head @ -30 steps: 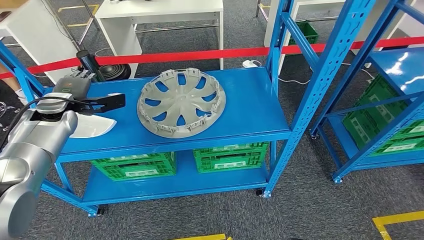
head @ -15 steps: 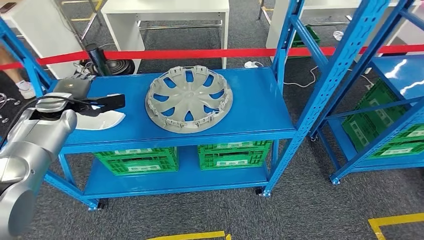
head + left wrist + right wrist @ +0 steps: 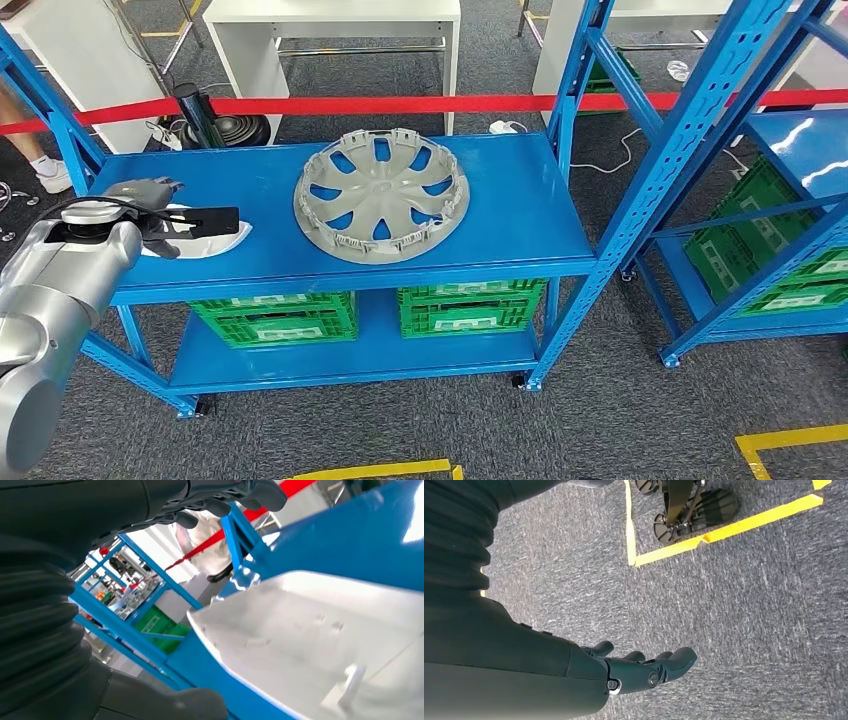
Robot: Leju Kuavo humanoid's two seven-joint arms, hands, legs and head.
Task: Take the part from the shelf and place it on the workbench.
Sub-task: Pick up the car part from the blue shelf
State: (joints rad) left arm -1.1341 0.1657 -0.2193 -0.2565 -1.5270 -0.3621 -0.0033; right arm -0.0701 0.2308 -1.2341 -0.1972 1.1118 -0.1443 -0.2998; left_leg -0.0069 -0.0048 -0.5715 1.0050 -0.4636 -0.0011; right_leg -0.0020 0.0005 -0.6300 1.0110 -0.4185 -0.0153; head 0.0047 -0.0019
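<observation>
Below, green crates point(image 3: 275, 318) under blue shelf point(image 3: 500, 225)

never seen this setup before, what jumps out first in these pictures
The big grey wheel cover lies flat in the middle of the blue shelf, at its top level, with green crates on the level below. At the shelf's left end the robot's left hand hovers over a white curved part. Behind the shelf runs a red barrier tape.

A white, shallow plastic part point(image 3: 205, 240) lies flat at the blue shelf's point(image 3: 500, 210) left end, beside a grey wheel cover point(image 3: 381, 194).
</observation>
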